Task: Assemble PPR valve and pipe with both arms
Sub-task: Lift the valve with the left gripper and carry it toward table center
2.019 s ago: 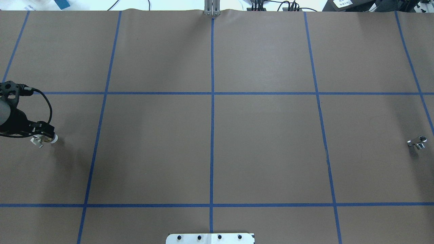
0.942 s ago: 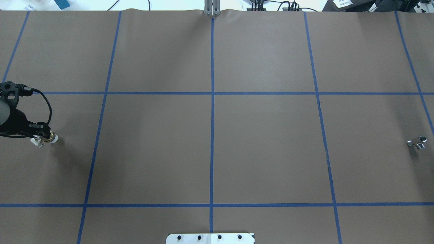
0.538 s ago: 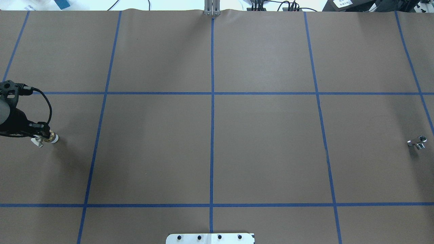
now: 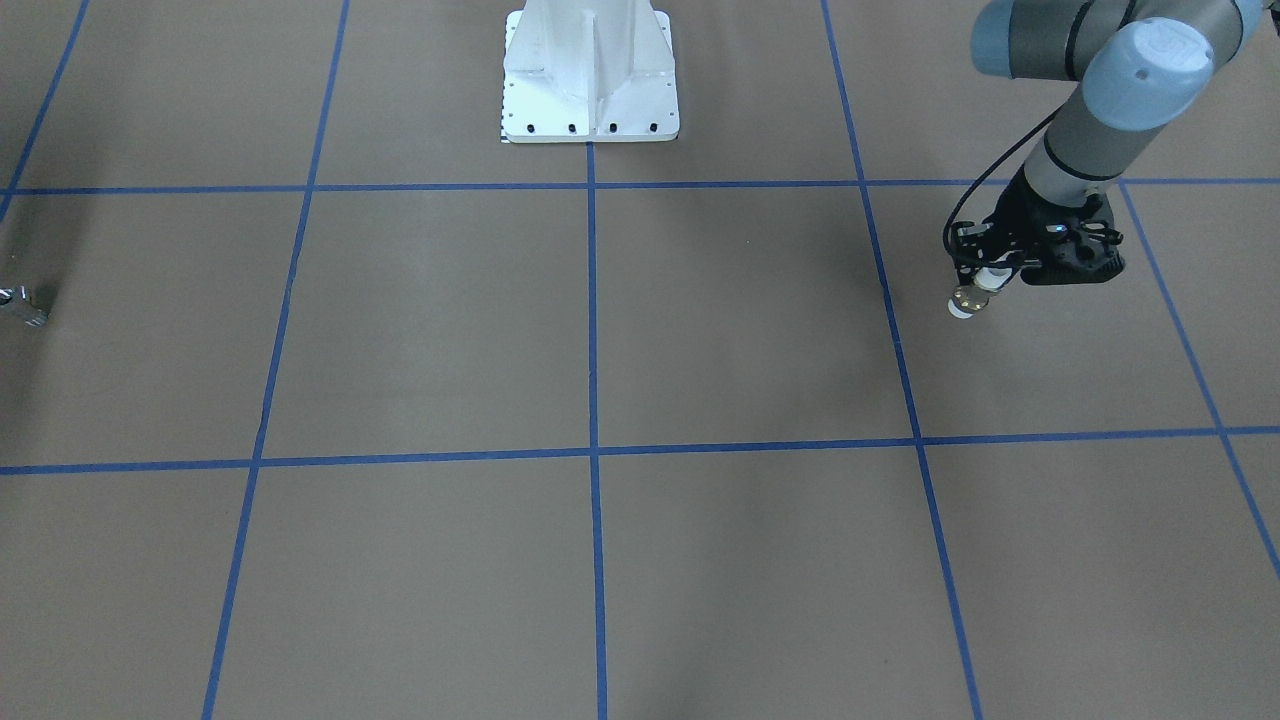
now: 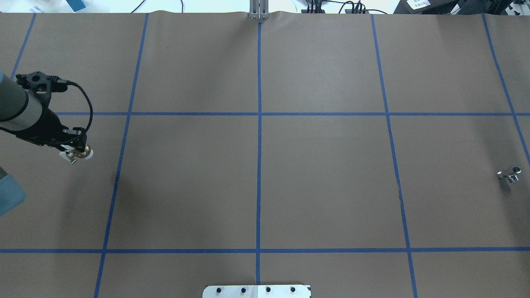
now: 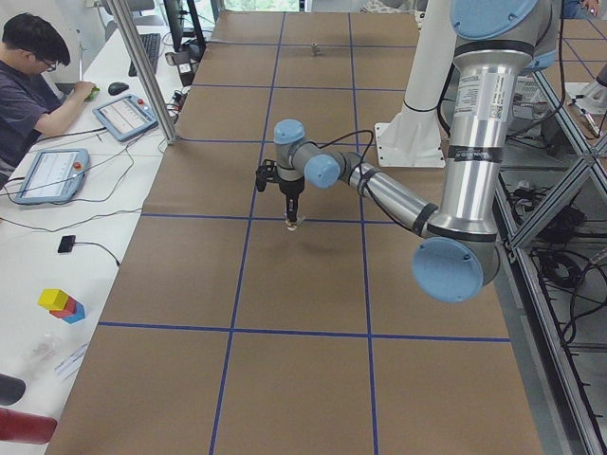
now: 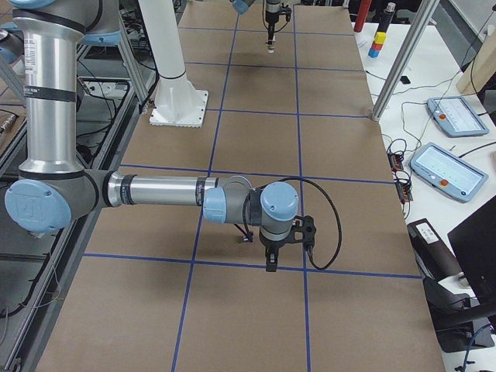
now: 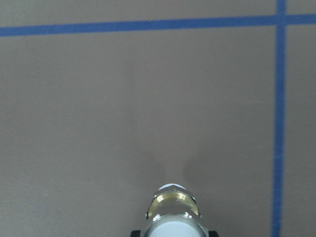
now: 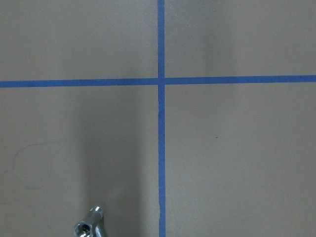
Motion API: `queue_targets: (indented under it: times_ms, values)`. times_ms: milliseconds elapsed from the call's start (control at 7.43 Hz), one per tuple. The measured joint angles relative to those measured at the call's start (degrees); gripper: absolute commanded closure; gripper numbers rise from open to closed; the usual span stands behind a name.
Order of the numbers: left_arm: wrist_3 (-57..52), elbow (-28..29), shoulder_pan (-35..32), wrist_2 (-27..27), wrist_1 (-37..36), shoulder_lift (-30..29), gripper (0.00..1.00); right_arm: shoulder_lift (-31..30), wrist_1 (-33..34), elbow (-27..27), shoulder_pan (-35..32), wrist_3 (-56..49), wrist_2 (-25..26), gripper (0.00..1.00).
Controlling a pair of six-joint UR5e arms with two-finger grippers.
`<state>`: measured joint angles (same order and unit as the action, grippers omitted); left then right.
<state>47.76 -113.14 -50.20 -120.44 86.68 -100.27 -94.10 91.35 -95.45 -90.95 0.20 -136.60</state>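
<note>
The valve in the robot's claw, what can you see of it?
The PPR valve is a small stubby fitting: white plastic ends, a shiny brass-coloured band in the middle, a little grey lever on its side. The left gripper is shut on it from above, one white end pointing down at the brown table. It does not touch the table.

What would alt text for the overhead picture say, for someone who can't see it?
At the left edge, the robot's left gripper holds the small white-and-brass PPR valve over a brown table gridded with blue tape. The short silvery pipe lies by itself near the right edge.
</note>
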Motion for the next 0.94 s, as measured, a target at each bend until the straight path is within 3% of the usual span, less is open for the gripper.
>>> queue_targets:
  times_ms: [269, 404, 942]
  values:
    - [2.8, -0.1, 2.5, -0.1, -12.9, -13.8, 1.00, 0.2, -0.1, -0.1, 0.1, 0.0, -0.1, 0.00]
    - [7.8, 1.1, 5.9, 0.0, -16.0, -20.2, 1.00, 0.5, -0.1, -0.2, 0.4, 0.0, -0.1, 0.00]
    - [20.1, 17.3, 14.6, 3.6, -15.2, -40.7, 1.00, 2.6, 0.2, 0.3, 1.6, 0.2, 0.0, 0.00]
